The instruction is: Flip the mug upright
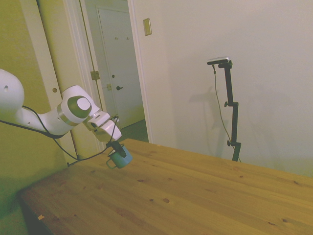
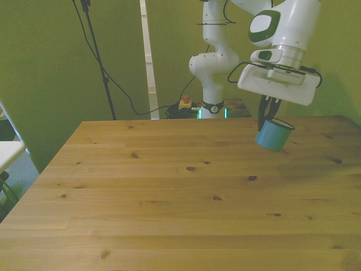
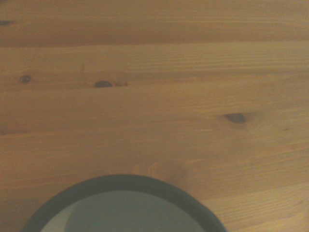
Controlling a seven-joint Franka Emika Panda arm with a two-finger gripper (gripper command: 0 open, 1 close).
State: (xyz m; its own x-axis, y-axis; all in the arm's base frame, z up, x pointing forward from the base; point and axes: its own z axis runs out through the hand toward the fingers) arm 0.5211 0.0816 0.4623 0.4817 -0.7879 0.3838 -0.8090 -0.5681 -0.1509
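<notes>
A small teal mug (image 2: 274, 135) hangs tilted in the air just above the wooden table (image 2: 169, 192), near the far edge on the front view's right, its dark rim and open mouth angled upward. The dark fingers of the white arm's gripper (image 2: 269, 113) are closed on the mug's rim, and in the side view a small loop handle seems to point down toward the table. The wrist view shows only the blurred rim (image 3: 130, 186) over knotted planks.

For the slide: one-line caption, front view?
Gripper holds the tilted teal mug by its rim above the wooden table.
</notes>
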